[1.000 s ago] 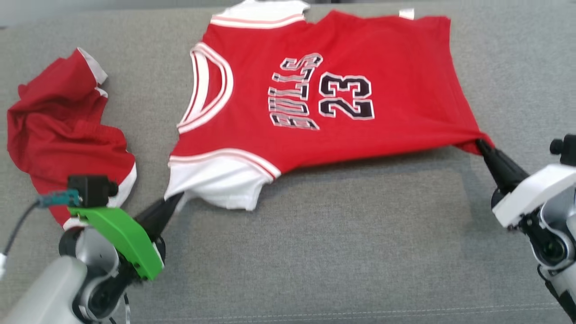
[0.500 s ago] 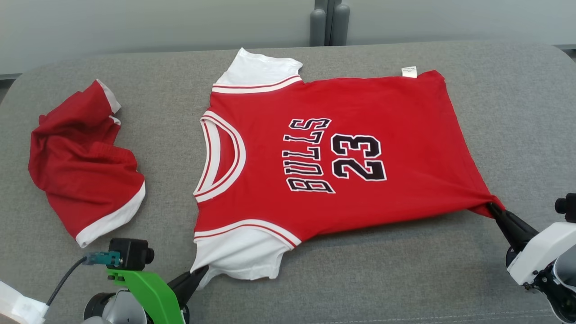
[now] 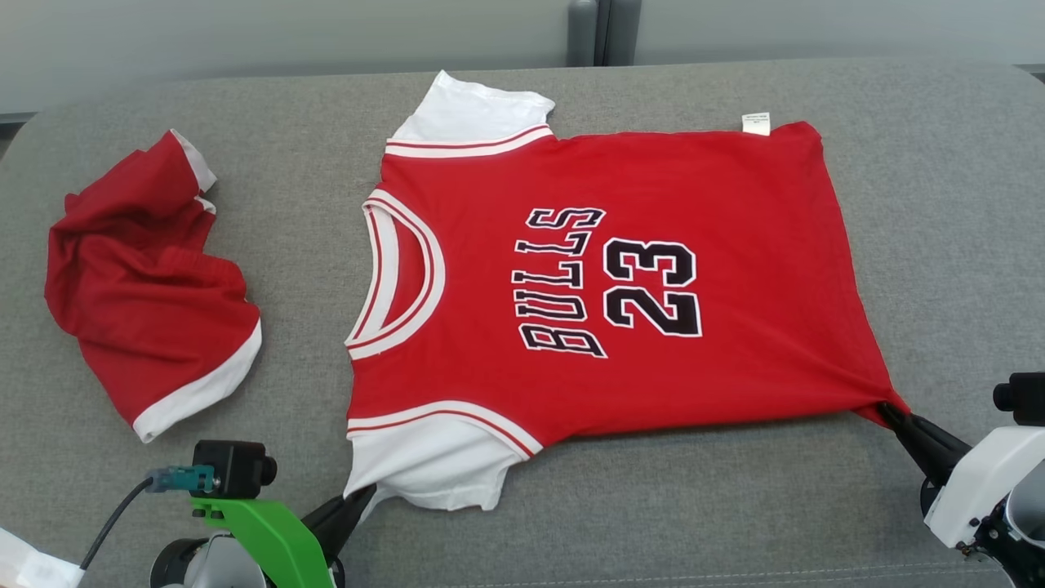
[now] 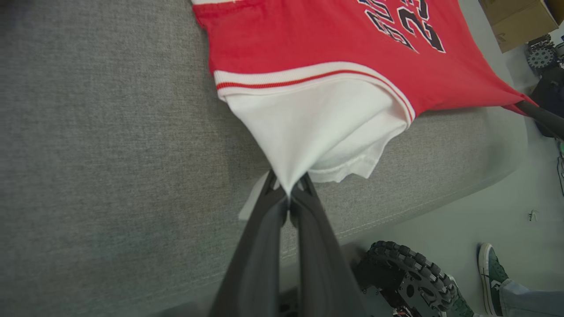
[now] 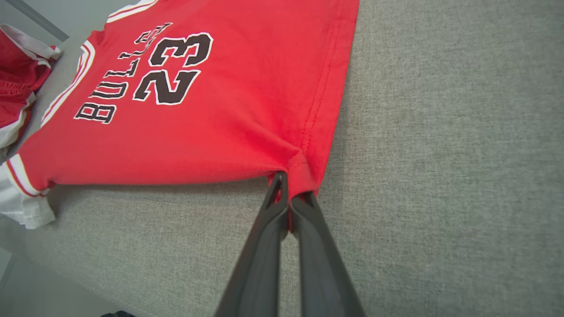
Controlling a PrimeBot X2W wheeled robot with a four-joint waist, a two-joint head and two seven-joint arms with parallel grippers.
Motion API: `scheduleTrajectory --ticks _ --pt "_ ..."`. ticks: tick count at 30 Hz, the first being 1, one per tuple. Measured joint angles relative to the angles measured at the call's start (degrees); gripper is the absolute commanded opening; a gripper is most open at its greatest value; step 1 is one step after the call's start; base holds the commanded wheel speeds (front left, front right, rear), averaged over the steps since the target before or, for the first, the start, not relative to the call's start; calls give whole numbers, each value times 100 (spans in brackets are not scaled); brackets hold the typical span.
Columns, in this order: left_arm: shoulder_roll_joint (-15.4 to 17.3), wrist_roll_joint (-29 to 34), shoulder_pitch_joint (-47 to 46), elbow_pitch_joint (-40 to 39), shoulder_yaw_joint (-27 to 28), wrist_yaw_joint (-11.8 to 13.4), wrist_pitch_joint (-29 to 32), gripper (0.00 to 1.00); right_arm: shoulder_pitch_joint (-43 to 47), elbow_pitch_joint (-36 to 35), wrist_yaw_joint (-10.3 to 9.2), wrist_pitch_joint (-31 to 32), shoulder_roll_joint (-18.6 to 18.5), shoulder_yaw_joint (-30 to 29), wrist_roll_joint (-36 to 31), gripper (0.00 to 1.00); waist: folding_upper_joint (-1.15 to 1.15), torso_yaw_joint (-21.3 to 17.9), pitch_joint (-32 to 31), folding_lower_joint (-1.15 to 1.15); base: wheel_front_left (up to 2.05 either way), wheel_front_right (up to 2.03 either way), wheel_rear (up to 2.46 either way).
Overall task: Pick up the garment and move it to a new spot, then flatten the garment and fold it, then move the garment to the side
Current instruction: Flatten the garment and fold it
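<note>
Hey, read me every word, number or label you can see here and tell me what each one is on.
"BULLS": black, white-edged letters on the chest of the red jersey.
"23": same style, beside that word.
White tag at the jersey's edge: print too small to read.

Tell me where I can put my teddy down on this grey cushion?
The biggest bare patch of the grey cushion is on the right, past the hem of the jersey. Another runs along the front, between the left gripper and the right gripper. A narrower gap separates the collar from the crumpled red garment. Middle and left end are crowded.
</note>
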Motion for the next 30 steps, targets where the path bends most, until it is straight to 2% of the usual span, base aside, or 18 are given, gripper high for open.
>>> scheduleTrajectory --ticks 1,3,4,5,6,20,26,30 --pt "0 7 1 5 4 8 -18 1 -1 1 0 0 0 3 -1 3 0 -3 20 0 0 0 0" --pt "1 19 1 29 -2 8 -20 38 -1 7 0 -1 3 3 -1 35 0 -10 45 0 0 0 0" --pt "13 83 1 42 -15 10 -20 59 -2 5 1 -1 4 3 -1 46 0 -13 52 0 0 0 0" --pt "30 149 2 54 -22 22 -20 91 -2 5 1 -2 9 3 -1 80 0 -16 58 0 0 0 0" --pt "38 160 3 56 -19 23 -20 100 -2 4 1 -5 14 3 -1 100 0 -20 65 0 0 0 0" --pt "133 210 56 121 85 96 -113 100 8 32 0 -196 57 -83 11 100 0 -62 97 0 0 0 0" --pt "148 415 52 103 267 98 -415 100 31 -9 -64 -731 175 -500 82 100 0 -46 41 0 0 0 0" --pt "136 422 51 15 533 144 -661 100 31 -243 -97 -971 221 -520 20 100 0 -38 -20 0 0 0 0"
